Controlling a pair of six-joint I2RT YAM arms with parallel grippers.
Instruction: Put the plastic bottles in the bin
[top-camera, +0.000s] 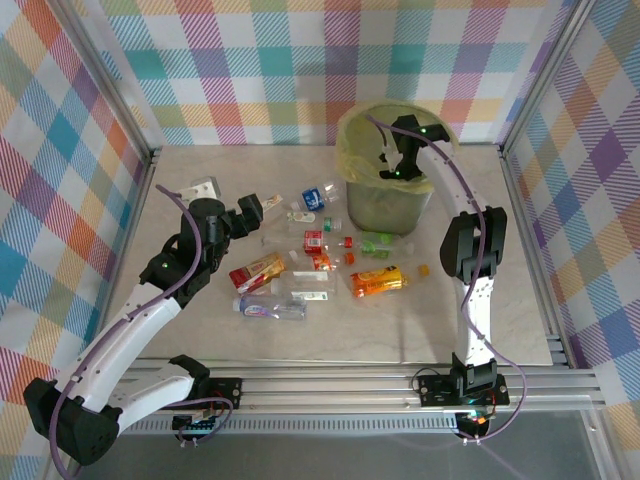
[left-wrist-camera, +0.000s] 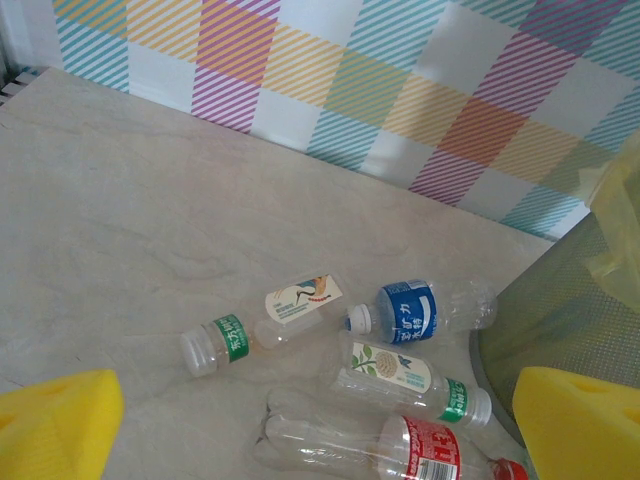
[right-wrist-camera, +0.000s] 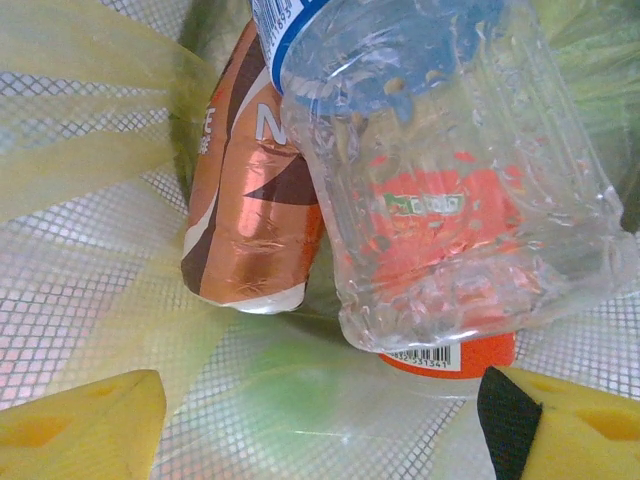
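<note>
**Surroundings.** A plaid backdrop (top-camera: 250, 70) rises behind the bin (top-camera: 385, 207), which stands on a pale marbled tabletop (top-camera: 200, 150). A yellow bag (top-camera: 350, 150) is folded over the bin's rim. Nothing lies between the right gripper (top-camera: 395, 155) and the bin's mouth.

**Arms.** The right arm has its elbow high beside the bin and its wrist over the opening. Its jaws stand apart with nothing between them. The left arm extends well above the table toward the bottles left of the bin. The left gripper (top-camera: 268, 206) is spread wide and empty.

**Bottles.** Inside the bin lie three:
- a copper-labelled bottle (right-wrist-camera: 250, 200)
- a clear ribbed bottle (right-wrist-camera: 470, 220), leaning across the copper-labelled one
- an orange-labelled bottle (right-wrist-camera: 450, 357), beneath the clear one

The other bottles lie on their sides left of and in front of the bin. Among them are a blue-labelled bottle (left-wrist-camera: 420, 310), a red-labelled bottle (left-wrist-camera: 425, 450) and an orange bottle (top-camera: 378, 281).
</note>
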